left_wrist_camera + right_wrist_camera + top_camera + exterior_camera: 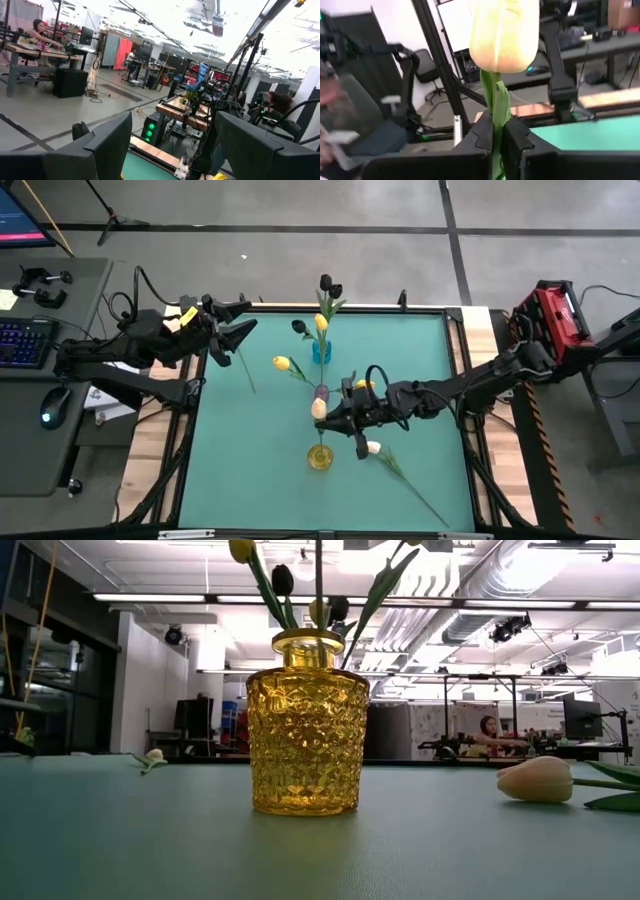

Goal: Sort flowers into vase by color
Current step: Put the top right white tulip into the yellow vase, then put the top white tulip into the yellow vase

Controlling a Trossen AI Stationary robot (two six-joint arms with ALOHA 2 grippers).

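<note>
My right gripper [337,416] hovers over the table's middle, just beyond the yellow glass vase [320,457], shut on a pale peach tulip [319,408]. A second pale tulip [373,447] lies on the mat by its head and stem, also seen in the low view [540,778]. The blue vase [321,352] holds dark tulips. A yellow tulip [283,363] leans out near a purplish vase [321,392]. My left gripper [238,332] waits open at the far left corner, above a thin stem [246,372] lying on the mat. My right gripper pinches the pale tulip's green stem [494,125] between its two fingers [517,137], some way below the bud. The bud [505,35] stands upright above the fingertips. The flower is lifted clear of the mat; the lower stem shows below the gripper.
A yellow bud [365,384] shows behind the right gripper. In the low view the yellow vase [305,725] fills the middle, with stems and buds rising behind it, and a small pale bud [153,755] lies far left. Bare green mat lies at near left and far right.
</note>
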